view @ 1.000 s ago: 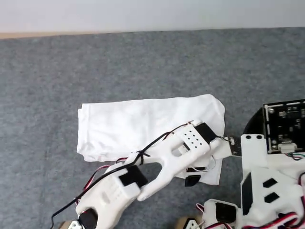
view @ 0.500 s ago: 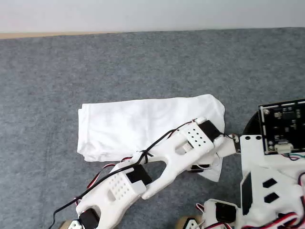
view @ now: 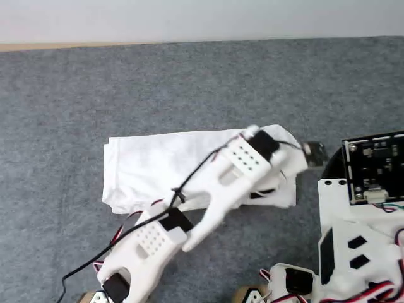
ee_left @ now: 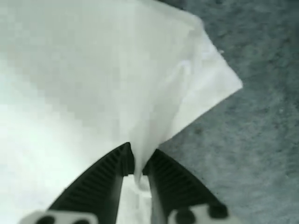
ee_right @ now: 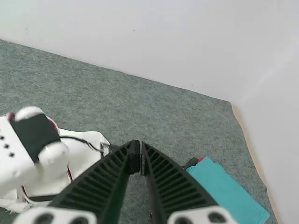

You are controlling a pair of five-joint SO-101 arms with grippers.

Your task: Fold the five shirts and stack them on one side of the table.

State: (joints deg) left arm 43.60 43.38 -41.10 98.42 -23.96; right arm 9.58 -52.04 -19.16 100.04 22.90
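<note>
High view: a white cotton shirt point(view: 158, 167), folded into a long band, lies about the middle of the grey felt counter point(view: 63, 95). The white left arm point(view: 214, 189) reaches across it to its right end, where a corner hangs raised off the surface. The right arm point(view: 360, 240) sits by the counter's near right corner. The print on its black circuit board point(view: 377, 165) is too small to read.

Left wrist view: the left gripper point(ee_left: 138, 164) is almost closed, pinching a thin ridge of the shirt. The hold looks slight. I judge the fabric could slip free partway through the fold, or the pull could drag the lower layers and undo the band.

Right wrist view: the right gripper point(ee_right: 136, 154) is closed tip to tip on nothing, above the counter. A teal folded cloth point(ee_right: 229, 191) lies toward the right edge and shows no writing
</note>
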